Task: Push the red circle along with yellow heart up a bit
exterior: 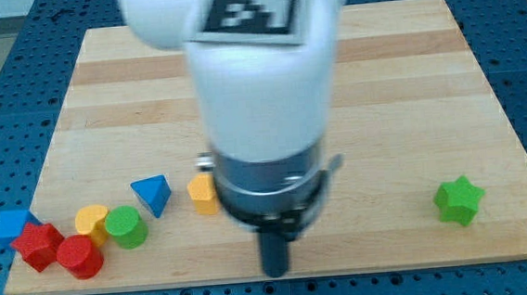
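The red circle lies near the board's bottom left corner, touching a red star on its left. The yellow heart sits just above the red circle, touching the green circle on its right. My tip is at the end of the dark rod near the board's bottom edge, well to the right of these blocks and touching none of them.
A blue block lies at the far left. A blue triangle and a yellow block, partly hidden by the arm, sit left of the rod. A green star is at the right. The white arm covers the board's middle.
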